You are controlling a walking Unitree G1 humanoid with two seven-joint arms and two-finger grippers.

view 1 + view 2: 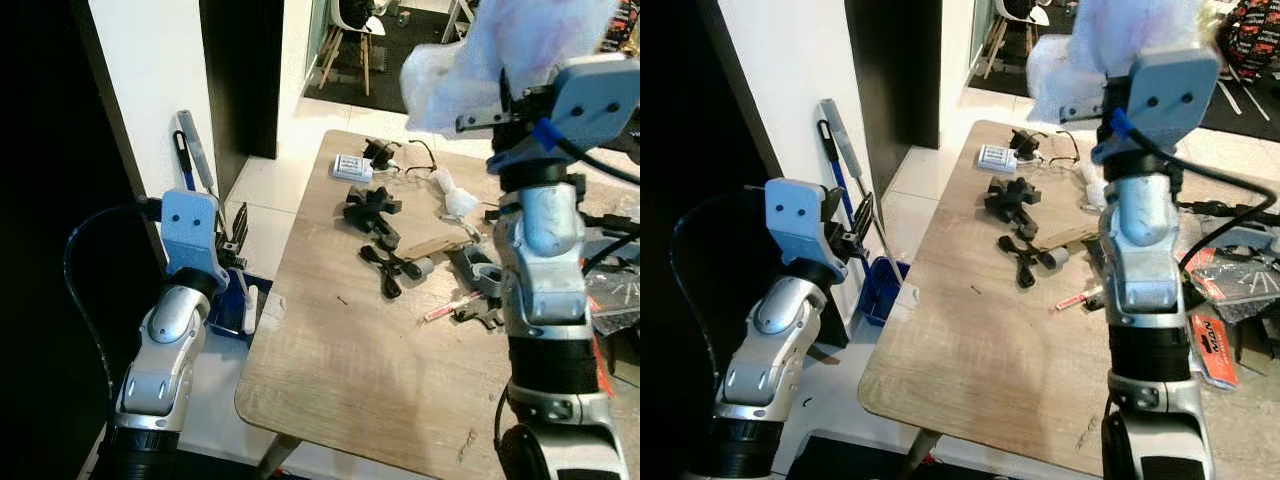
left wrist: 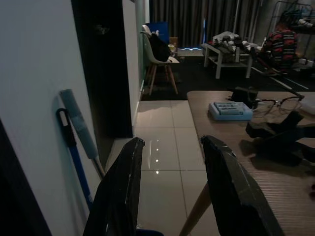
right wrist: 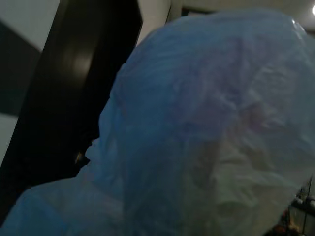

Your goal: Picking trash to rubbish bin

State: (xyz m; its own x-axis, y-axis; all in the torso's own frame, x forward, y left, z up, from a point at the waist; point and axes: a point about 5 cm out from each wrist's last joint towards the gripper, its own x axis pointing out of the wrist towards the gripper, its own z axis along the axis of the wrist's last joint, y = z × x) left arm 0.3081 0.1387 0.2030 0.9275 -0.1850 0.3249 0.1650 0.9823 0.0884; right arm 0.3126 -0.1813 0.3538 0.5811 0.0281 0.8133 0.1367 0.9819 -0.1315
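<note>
The fingers (image 2: 221, 182) of the left gripper (image 2: 170, 187) stood spread apart with nothing between them, held off the left edge of the tabletop (image 1: 370, 360) above the tiled floor (image 2: 162, 147). The right gripper's own fingers were partly hidden behind a crumpled, translucent plastic bag (image 1: 480, 55), and they looked to be pinching it; the right gripper (image 1: 500, 100) was raised high over the far side of the tabletop with the bag bunched at its tip, and the bag's top was cut off by the frame edge. In the right wrist view the bag blurred into pale blue folds. On the tabletop lay black clamps (image 1: 372, 210), a small blue-grey box (image 1: 352, 166) and spectacles (image 2: 278, 103). A broom (image 1: 195, 150) leaned against the wall.
</note>
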